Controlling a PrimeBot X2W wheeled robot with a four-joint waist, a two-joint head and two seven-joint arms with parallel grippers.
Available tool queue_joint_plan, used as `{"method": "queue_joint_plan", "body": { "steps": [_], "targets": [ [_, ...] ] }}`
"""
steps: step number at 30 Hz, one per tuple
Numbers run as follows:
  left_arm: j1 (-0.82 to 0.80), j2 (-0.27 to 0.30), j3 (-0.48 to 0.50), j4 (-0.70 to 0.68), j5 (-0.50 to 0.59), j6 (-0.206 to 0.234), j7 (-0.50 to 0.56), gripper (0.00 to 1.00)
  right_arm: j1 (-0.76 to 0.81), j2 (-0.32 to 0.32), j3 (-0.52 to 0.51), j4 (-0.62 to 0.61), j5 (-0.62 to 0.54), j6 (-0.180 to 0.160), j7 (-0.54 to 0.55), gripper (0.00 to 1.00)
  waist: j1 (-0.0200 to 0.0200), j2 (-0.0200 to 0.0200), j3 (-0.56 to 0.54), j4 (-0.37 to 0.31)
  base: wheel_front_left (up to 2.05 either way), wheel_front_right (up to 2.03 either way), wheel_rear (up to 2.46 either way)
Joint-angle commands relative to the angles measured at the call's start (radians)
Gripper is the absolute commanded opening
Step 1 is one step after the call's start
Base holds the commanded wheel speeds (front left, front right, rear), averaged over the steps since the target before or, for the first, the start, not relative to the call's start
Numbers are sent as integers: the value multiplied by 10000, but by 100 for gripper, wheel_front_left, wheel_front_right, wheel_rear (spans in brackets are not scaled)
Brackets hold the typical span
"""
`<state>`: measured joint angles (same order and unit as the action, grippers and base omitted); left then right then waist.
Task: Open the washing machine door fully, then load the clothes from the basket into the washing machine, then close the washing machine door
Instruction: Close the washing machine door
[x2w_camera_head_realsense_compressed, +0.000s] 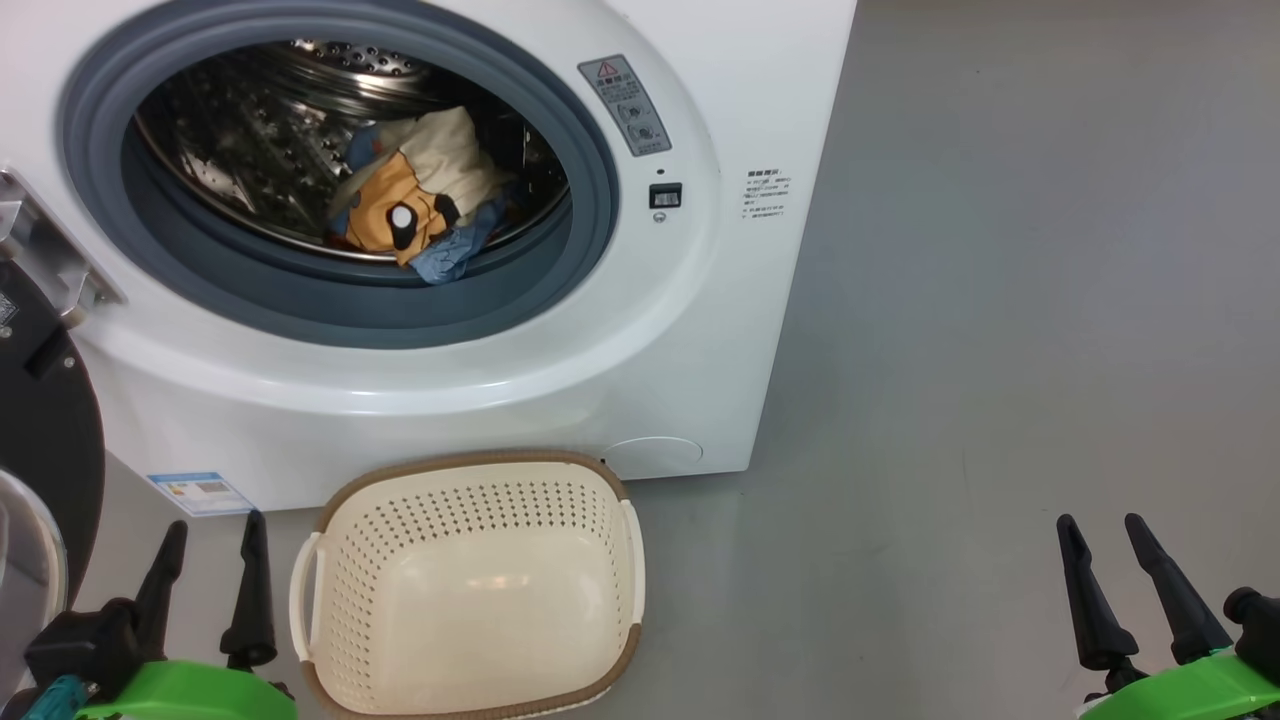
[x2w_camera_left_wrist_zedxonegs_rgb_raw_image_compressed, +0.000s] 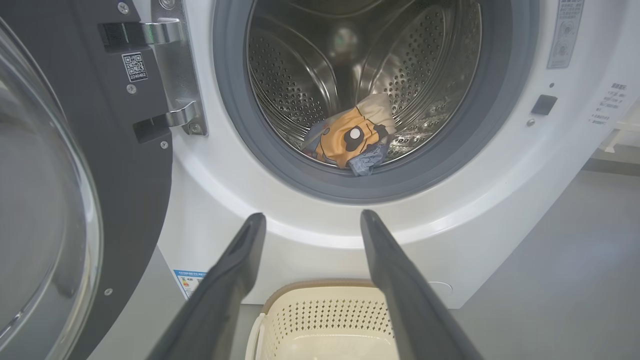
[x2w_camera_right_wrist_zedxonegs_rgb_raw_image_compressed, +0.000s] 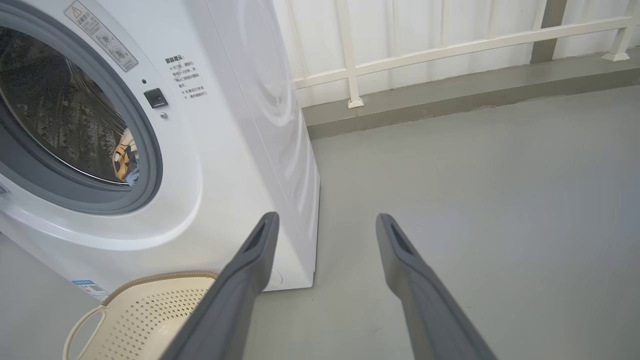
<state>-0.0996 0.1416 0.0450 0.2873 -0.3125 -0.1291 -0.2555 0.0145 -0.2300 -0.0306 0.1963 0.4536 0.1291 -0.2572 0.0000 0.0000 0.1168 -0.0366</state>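
Head view: washing machine (x2w_camera_head_realsense_compressed: 640, 380) fills upper left to centre of frame, mouth uncovered; washing machine door (x2w_camera_head_realsense_compressed: 40, 430) stands wide open at the far left edge, black rim and clear glass bowl showing; in the left wrist view it hangs on a steel hinge (x2w_camera_left_wrist_zedxonegs_rgb_raw_image_compressed: 175, 75) at upper left.

The clothes (x2w_camera_head_realsense_compressed: 420, 200) lie heaped at the bottom front of the perforated drum (x2w_camera_head_realsense_compressed: 260, 140); orange piece with a bear face on top, cream behind it, a blue scrap trailing toward the grey-blue gasket (x2w_camera_head_realsense_compressed: 300, 300).

Basket (x2w_camera_head_realsense_compressed: 470, 470) sits on the grey floor (x2w_camera_head_realsense_compressed: 1000, 300) at lower centre, just in front of the machine's base; its pale bottom is bare; small blue label (x2w_camera_head_realsense_compressed: 200, 492) on the machine's lower corner, just left of the basket rim.

Left gripper (x2w_camera_head_realsense_compressed: 216, 520) at lower left, just beside the basket's left handle; jaws released wide, grasping nothing.

Right gripper (x2w_camera_head_realsense_compressed: 1100, 520) at lower right, well apart from basket and machine, over bare floor; jaws likewise spread, holding nothing.

Right wrist view: white railing (x2w_camera_right_wrist_zedxonegs_rgb_raw_image_compressed: 450, 45) across the top right, behind the machine.
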Motion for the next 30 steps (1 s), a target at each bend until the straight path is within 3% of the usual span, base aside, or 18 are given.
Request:
{"method": "queue_joint_plan", "body": {
  "steps": [1,21,30],
  "targets": [
    [-68,281,337,-272,-15,-15,-63,100,-92,-205,150,-276,102,16,-46,100,0,0,19,11,0,0,0],
    [-24,253,257,-354,-108,-15,-63,100,-107,-241,149,-281,114,16,-46,100,0,0,18,68,-1,1,0],
    [1,288,247,-351,-136,-15,-63,100,-125,-215,114,-281,97,16,-46,100,0,0,40,89,-83,81,2]
  ]
}}
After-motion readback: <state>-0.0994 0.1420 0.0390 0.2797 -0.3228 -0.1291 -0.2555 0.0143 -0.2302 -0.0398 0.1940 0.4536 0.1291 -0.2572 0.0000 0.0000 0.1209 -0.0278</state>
